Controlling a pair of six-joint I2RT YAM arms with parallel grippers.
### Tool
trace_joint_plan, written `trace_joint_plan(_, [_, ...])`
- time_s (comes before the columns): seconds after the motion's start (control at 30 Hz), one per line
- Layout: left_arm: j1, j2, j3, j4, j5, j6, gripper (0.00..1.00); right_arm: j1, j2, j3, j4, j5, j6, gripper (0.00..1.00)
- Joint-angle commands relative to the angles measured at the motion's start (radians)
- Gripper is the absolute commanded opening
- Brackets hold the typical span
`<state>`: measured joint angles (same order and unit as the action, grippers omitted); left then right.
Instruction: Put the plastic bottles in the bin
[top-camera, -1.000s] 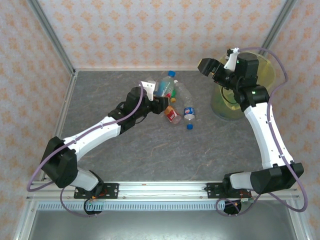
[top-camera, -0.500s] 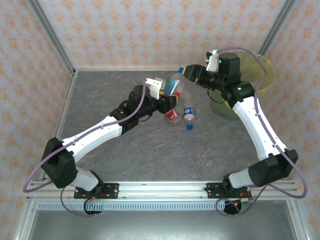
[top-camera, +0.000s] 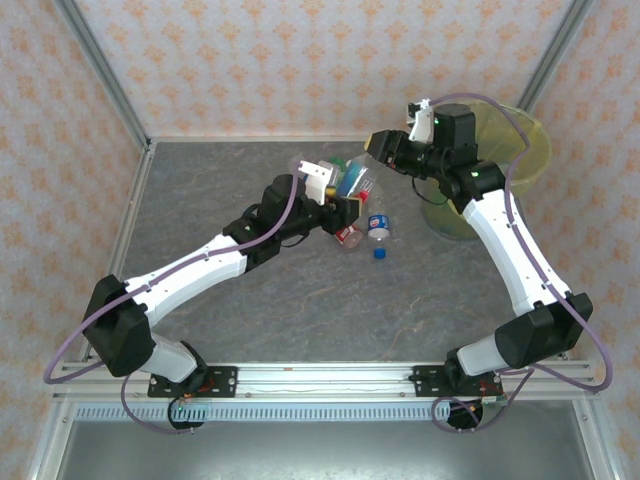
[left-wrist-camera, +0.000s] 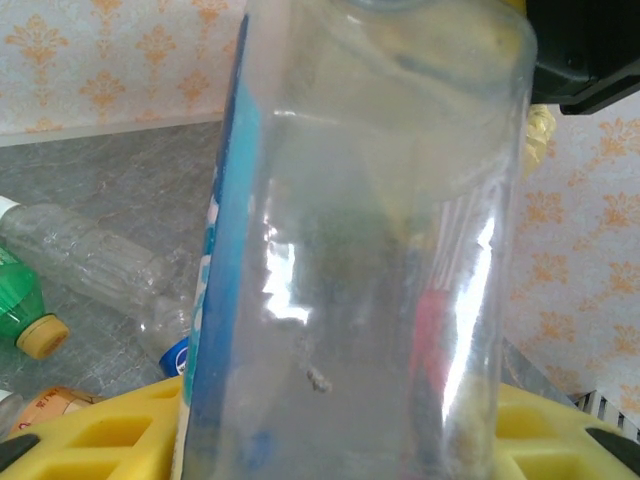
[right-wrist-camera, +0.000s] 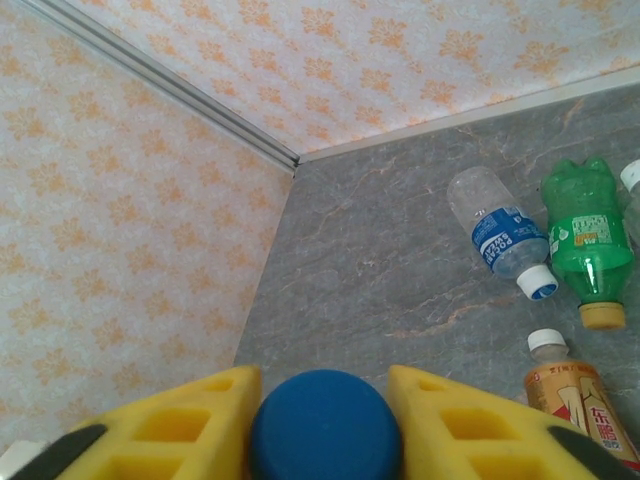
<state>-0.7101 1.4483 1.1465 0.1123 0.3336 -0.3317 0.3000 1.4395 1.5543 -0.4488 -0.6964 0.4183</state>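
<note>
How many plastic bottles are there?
5 for sure: a clear bottle held aloft, plus two blue-labelled bottles, a green bottle and an orange bottle lying together on the table. A white cap nearby hints at a hidden sixth.

**Enclosure and table: your surroundings, item by item**

- Table top (top-camera: 300, 310): a grey stone-pattern surface with pale veins and a matt finish. It reaches the walls on three sides.
- Back wall (top-camera: 300, 60), left wall (top-camera: 50, 180), right wall (top-camera: 615, 180): you face cream paper printed with a repeating orange floral motif.
- White strip (top-camera: 250, 138): it runs along the foot of the back wall, at the table's far edge.
- Left post (top-camera: 103, 70), right post (top-camera: 553, 50): grey metal, one at each far corner.
- Aluminium rail (top-camera: 320, 372): it lies along the table's near edge. A ribbed strip (top-camera: 320, 410) and a plain grey metal sheet (top-camera: 320, 450) lie nearer you.
- Light: even and soft, with faint shadows.
</note>
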Motion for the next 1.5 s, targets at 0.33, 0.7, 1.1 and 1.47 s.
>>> trace_joint_plan(0.33, [-0.015,-0.030,0.044,-0.049,-0.011,0.033,0.64,0.009,-0.024,0.029,-0.007,0.018,-0.006,0.21])
trace_joint_plan(0.7, [-0.011,-0.115,-0.003,-0.046,-0.191,0.012,0.99,-0.100,-0.081,0.075,-0.023,0.141,0.014,0.18])
trace_joint_plan(1.1, [0.051,-0.240,-0.123,-0.007,-0.211,-0.045,0.99,-0.408,-0.121,0.161,-0.093,0.419,0.060,0.20])
trace_joint_plan(1.47, [0.072,-0.298,-0.198,0.012,-0.202,-0.067,0.99,-0.433,-0.152,0.136,-0.062,0.895,-0.102,0.21])
